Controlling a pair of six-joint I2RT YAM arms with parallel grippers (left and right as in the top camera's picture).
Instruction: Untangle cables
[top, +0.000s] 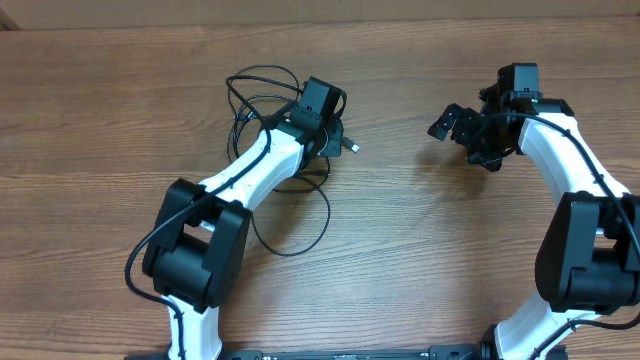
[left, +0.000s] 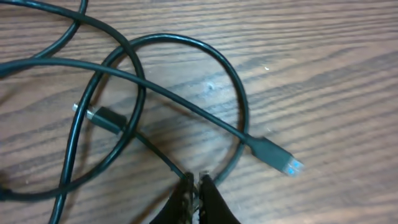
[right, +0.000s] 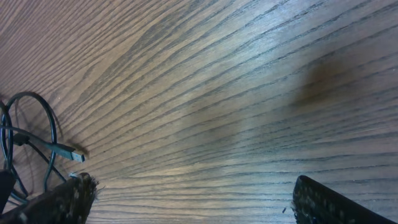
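Note:
The cables (top: 262, 88) lie as a loose black tangle on the table's left half, with one loop (top: 310, 235) trailing toward the front. My left gripper (top: 336, 138) hovers over the tangle's right side. In the left wrist view its jaws (left: 196, 180) are pinched together on a thin cable strand (left: 158, 154), beside a curved loop (left: 236, 93) and a plug with a silver tip (left: 281, 160). My right gripper (top: 452, 123) hovers open over bare wood to the right, well apart from the cables. Its wrist view shows fingers (right: 62, 200) spread wide and the cables (right: 43, 118) far left.
Brown wood-grain table (top: 420, 230) all round. A second dark plug (left: 106, 118) lies inside the tangle. The two arms' white and black links (top: 200, 240) rise from the front edge at left and right.

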